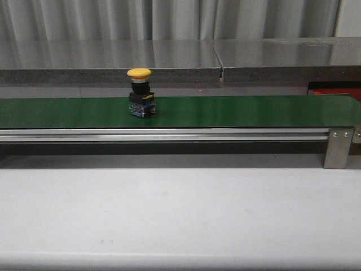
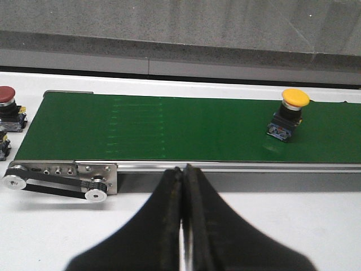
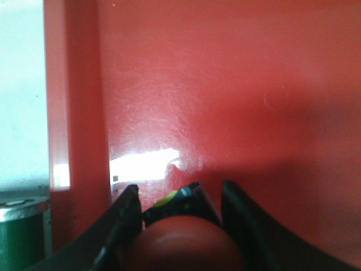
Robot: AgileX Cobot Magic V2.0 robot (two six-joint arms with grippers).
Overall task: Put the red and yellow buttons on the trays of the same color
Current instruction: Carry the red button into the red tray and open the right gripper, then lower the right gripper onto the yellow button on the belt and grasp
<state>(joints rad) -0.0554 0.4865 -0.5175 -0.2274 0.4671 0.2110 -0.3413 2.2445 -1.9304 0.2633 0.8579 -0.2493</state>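
**Q:** Buttons in play: where do they sit, and how are the jaws set?

**A:** Yellow button (image 1: 140,93) stands upright on the green conveyor belt (image 1: 237,110), toward nine o'clock of the belt's middle in the front view. The left gripper (image 2: 183,169) hangs over the white table (image 1: 180,214) just short of the belt rail, jaws pressed together with nothing between them. The right gripper (image 3: 180,195) is over the red tray (image 3: 225,84), jaws spread, with a red button (image 3: 183,237) between them; whether the pads touch it cannot be told. A second red button (image 2: 7,101) rests off the belt's end, at nine o'clock in the left wrist view.

**Q:** How will the yellow one handle?

**A:** Judged rigid and light: hard plastic cap, dark collar, blocky contact body. It looks top-heavy, since the mushroom cap overhangs a narrower base, so a sideways nudge could tip it. The domed cap is probably slick; the flat-sided lower block, or the collar under the cap, offers the surer hold.

**Q:** Appearance?

**A:** Glossy yellow dome, silver ring, black neck, and a black-and-blue base with small yellow marks. The red ones share this build, with a dark red cap.
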